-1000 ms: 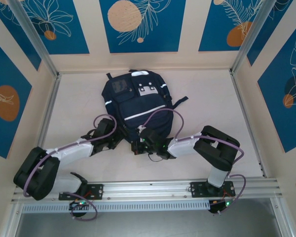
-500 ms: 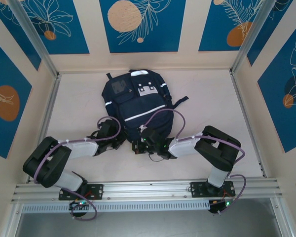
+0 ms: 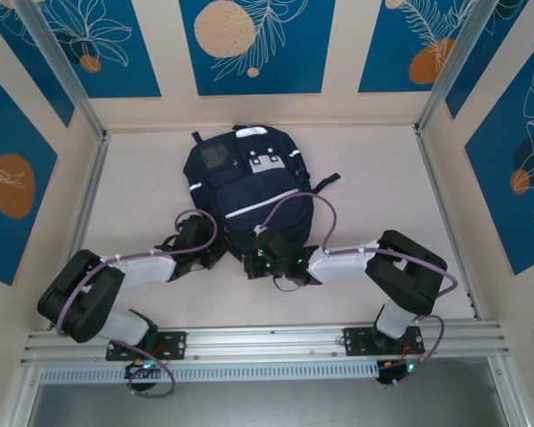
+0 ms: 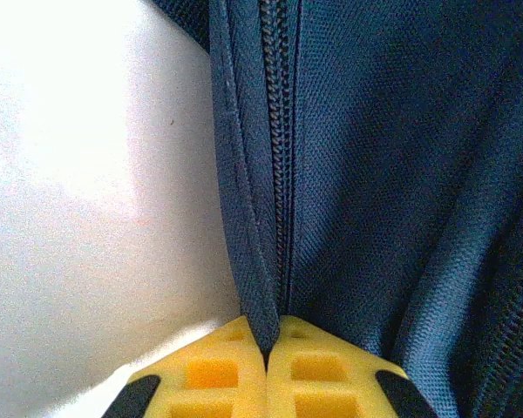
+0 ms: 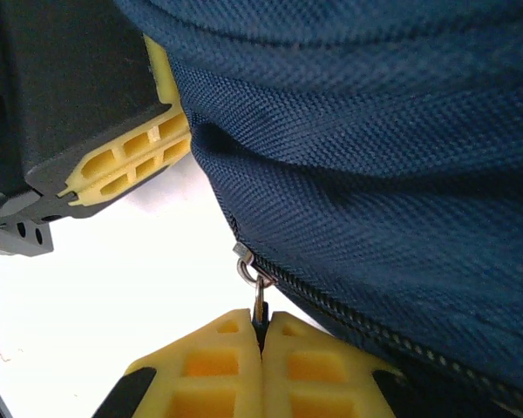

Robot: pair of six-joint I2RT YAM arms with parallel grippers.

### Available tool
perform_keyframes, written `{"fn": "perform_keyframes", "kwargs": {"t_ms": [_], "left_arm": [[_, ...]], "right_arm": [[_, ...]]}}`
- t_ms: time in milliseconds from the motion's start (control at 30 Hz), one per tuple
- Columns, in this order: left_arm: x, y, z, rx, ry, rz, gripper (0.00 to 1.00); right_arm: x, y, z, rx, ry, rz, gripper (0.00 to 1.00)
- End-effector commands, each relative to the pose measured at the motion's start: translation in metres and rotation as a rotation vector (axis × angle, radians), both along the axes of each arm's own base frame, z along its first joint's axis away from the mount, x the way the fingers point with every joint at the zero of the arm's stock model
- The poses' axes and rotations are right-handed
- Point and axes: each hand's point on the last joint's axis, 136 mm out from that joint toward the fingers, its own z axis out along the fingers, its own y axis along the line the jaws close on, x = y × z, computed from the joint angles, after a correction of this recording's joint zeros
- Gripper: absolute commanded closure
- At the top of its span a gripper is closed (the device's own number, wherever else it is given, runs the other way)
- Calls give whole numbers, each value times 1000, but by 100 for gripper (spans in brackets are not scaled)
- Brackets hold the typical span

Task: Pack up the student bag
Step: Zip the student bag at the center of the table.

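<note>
Your left gripper [image 4: 267, 350] pinches a seam fold [image 4: 248, 261] of the student bag [image 3: 245, 182] just ahead; your right gripper [image 5: 261, 329] pinches its zipper pull [image 5: 258, 300]. The zipper [image 4: 279, 157] looks shut: packing seems unstarted or nearly done.

coarse woven navy cloth student bag [image 4: 401, 174], metal zip pull [image 5: 258, 296], matt yellow plastic jaws, smooth pale table [image 4: 87, 218]

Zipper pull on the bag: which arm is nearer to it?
Right. Right arm: jaws shut on the zipper pull. Left arm: jaws pinching a fabric fold of the student bag nearby.
</note>
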Motion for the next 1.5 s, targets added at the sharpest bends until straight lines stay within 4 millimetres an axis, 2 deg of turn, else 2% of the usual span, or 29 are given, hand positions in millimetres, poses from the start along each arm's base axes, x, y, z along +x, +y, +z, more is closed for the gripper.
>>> {"fn": "perform_keyframes", "kwargs": {"t_ms": [0, 433, 833, 1000, 1100, 1133, 1233, 1267, 1333, 1467], "left_arm": [[1, 29, -9, 121, 15, 63, 100], [1, 38, -4, 146, 11, 74, 100], [-1, 43, 3, 157, 1, 80, 100], [1, 50, 14, 192, -12, 58, 100], [4, 70, 26, 247, -3, 63, 100], [4, 77, 31, 254, 0, 75, 96], [2, 88, 47, 264, -15, 85, 68], [0, 88, 51, 258, -22, 84, 63], [-7, 84, 54, 211, -10, 89, 57], [-26, 72, 44, 111, 41, 98, 57]], "right_arm": [[-27, -41, -32, -194, 85, 24, 100], [-35, -63, -29, -213, 92, 42, 100], [-27, -82, -25, -243, 85, 46, 100], [-29, -71, -27, -228, 104, 111, 100], [-31, -55, -30, -182, 132, 151, 100], [-30, -47, -31, -148, 140, 160, 100], [-25, -27, -36, -77, 183, 150, 100], [-23, -22, -37, -65, 197, 144, 100], [-20, -12, -41, -39, 226, 135, 100], [-18, 0, -46, -2, 264, 121, 100]]}}
